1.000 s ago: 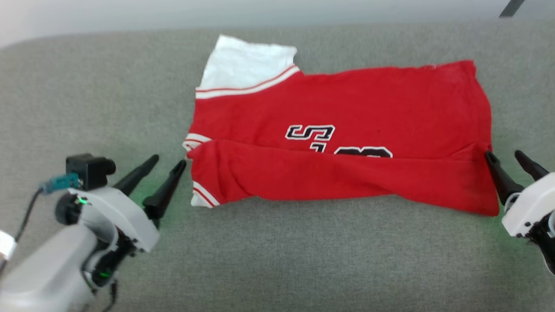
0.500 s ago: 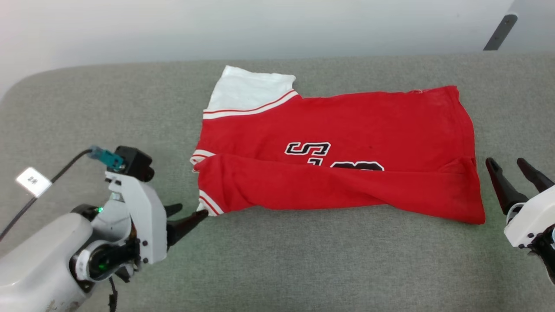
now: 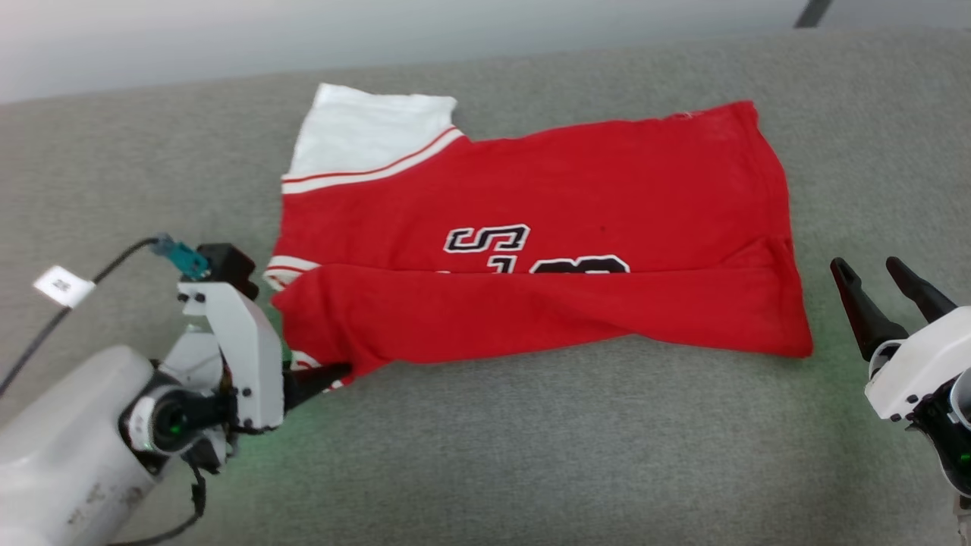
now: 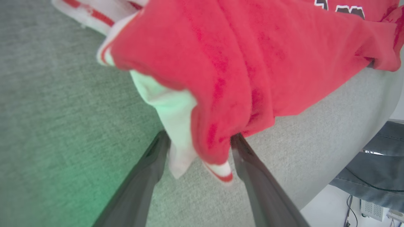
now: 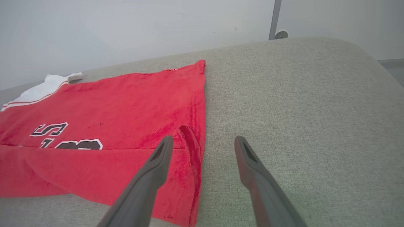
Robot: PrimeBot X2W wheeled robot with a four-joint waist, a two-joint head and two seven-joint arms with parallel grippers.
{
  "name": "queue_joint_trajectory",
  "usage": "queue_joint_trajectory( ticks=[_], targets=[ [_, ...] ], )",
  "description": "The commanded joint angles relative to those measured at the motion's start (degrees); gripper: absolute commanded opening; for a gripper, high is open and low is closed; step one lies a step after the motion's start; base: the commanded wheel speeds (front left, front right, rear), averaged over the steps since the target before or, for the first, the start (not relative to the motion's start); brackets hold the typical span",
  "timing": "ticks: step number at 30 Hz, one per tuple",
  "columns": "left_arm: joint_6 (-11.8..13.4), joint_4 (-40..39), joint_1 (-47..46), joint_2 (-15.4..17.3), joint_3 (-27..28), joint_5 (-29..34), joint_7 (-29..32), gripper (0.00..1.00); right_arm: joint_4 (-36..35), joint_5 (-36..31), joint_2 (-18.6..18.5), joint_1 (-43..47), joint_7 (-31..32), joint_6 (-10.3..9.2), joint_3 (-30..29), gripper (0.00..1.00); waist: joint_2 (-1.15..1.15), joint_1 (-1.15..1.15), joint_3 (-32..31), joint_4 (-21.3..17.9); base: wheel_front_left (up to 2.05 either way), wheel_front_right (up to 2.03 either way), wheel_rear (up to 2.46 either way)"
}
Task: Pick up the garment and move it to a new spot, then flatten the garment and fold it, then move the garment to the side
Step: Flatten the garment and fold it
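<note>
Wrist view: garment (image 4: 221, 63) corner inside spread left claw (image 4: 200, 136).

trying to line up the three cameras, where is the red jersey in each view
head view: the garment lies across the middle of the grey cushion, white sleeve upper left
left wrist view: the garment spans the top, one corner between the fingers of the open left gripper
right wrist view: the garment sits at left, its edge by the open right gripper
shared landmark: the black print, on the garment in all three
</note>
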Motion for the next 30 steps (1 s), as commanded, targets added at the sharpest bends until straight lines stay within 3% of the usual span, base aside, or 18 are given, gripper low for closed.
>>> queue_joint_trajectory(
  ticks=[1, 3, 4, 5, 6, 11, 18, 23, 27, 28, 29, 30],
  targets=[
    [-0.4, 1.4, 0.3, -0.8, -0.7, -0.4, 0.5, 1.00, -0.2, 0.1, 0.2, -0.7, -0.1, -0.06, 0.1, 1.00, 0.00, 0.00, 1.6, -1.8, 0.00, 0.00, 0.00],
    [-0.8, 2.2, 0.4, -1.0, -0.7, -0.7, 0.9, 1.00, -0.3, 0.1, 0.1, -0.8, -0.1, -0.06, 0.2, 1.00, 0.00, 0.00, 1.8, -2.0, 0.00, 0.00, 0.00],
    [-1.8, 3.0, 0.6, -1.5, -0.6, -1.4, 1.1, 0.37, -0.5, -0.3, -0.3, -1.0, 0.3, -0.06, 0.8, 1.00, 0.00, 0.00, 2.0, -2.3, 0.00, 0.00, 0.00],
    [-1.8, 3.0, 0.6, -1.5, -0.6, -1.4, 1.1, 0.37, -0.5, -0.3, -0.3, -1.0, 0.3, -0.06, 0.8, 1.00, 0.00, 0.00, 2.0, -2.3, 0.00, 0.00, 0.00],
    [-2.3, 3.4, 0.7, -1.8, -0.7, -1.6, 1.6, 0.00, -0.7, -0.5, -0.7, -1.0, 0.6, -0.06, 1.6, 1.00, 0.00, 0.00, 2.1, -2.4, 0.00, 0.00, 0.00],
    [-3.9, 3.8, 0.5, -2.0, -1.0, -1.3, 1.7, 0.00, -1.3, -1.1, -3.8, -2.6, 5.4, -0.06, 6.5, 1.00, 0.00, 0.00, 2.3, -2.5, 0.00, 0.00, 0.00],
    [-4.9, 2.8, -0.1, -2.6, -1.4, -0.2, 1.0, 0.00, 0.3, 2.0, -8.7, -7.2, 20.2, -0.06, 13.9, 1.00, 0.00, 0.00, 2.8, -1.2, 0.00, 0.00, 0.00],
    [-5.2, 2.2, -0.6, -2.7, -1.8, 1.2, 0.5, 0.00, 3.5, 3.8, -10.2, -10.2, 28.4, -0.06, 16.2, 1.00, 0.00, 0.00, 3.7, 0.0, 0.00, 0.00, 0.00],
    [-5.3, 1.9, -1.1, -3.2, -1.9, 1.6, 0.2, 0.00, 5.7, 4.9, -10.3, -11.8, 31.4, -0.06, 17.1, 1.00, 0.00, 0.00, 4.4, 0.9, 0.00, 0.00, 0.00],
    [-5.4, 1.9, -1.1, -3.3, -1.9, 1.7, 0.1, 0.00, 6.1, 5.1, -10.3, -11.8, 31.5, -0.06, 17.3, 0.85, 0.00, 0.00, 4.5, 1.1, 0.00, 0.00, 0.00],
    [-5.6, 2.0, -1.1, -3.4, -1.9, 1.8, 0.0, 0.00, 6.4, 5.2, -10.3, -11.8, 31.5, -0.06, 17.6, 0.35, 0.00, 0.00, 4.6, 1.3, 0.00, 0.00, 0.00],
    [-5.7, 2.1, -1.2, -3.4, -1.9, 1.9, -0.1, 0.00, 6.5, 5.3, -10.3, -12.0, 31.3, -0.06, 17.9, 0.14, 0.00, 0.00, 4.7, 1.4, 0.00, 0.00, 0.00]
  ],
)
